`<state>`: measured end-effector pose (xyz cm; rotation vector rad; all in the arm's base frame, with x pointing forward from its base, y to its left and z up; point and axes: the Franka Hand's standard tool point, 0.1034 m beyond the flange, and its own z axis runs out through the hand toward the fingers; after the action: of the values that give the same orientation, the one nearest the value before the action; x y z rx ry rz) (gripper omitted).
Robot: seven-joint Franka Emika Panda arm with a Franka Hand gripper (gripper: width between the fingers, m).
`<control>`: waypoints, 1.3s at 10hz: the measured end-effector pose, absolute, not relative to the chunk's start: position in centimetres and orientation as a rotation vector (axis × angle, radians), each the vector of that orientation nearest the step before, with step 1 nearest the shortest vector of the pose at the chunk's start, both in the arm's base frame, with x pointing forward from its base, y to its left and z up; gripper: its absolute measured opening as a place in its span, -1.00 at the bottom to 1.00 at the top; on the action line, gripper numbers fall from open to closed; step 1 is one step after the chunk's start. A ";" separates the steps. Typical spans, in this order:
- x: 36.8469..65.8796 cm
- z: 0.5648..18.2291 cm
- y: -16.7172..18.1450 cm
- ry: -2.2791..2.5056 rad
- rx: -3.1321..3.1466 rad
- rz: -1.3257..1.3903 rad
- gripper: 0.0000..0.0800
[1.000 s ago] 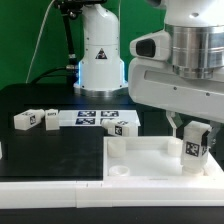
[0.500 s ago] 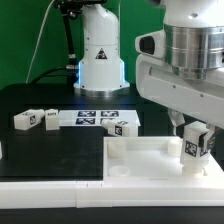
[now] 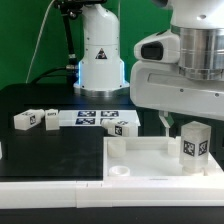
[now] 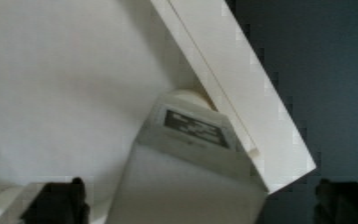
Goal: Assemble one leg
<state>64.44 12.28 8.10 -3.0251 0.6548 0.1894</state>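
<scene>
A white square-section leg (image 3: 193,145) with a black-and-white tag stands upright at the corner of the large white tray (image 3: 140,160) on the exterior view's right. My gripper (image 3: 178,120) hangs just above the leg, open and not touching it. One dark finger (image 3: 163,122) shows beside the leg's top. In the wrist view the leg (image 4: 194,150) with its tag lies between my two spread fingertips, against the tray's rim (image 4: 229,70). My gripper (image 4: 202,205) holds nothing there.
Two more white legs (image 3: 27,119) (image 3: 49,118) lie on the black table at the exterior view's left. A third (image 3: 122,127) lies by the marker board (image 3: 95,117). The robot base (image 3: 100,55) stands behind.
My gripper has let go of the leg. The leg stays standing at the tray's corner.
</scene>
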 end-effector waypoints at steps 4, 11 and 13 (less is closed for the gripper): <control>64.5 8.1 12.1 0.105 -3.073 0.174 0.62; 64.5 8.1 11.8 -0.794 -2.954 0.140 0.62; 64.5 8.1 11.8 -0.790 -2.956 0.141 0.31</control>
<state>64.51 11.83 8.08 -2.9556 -0.7899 0.1405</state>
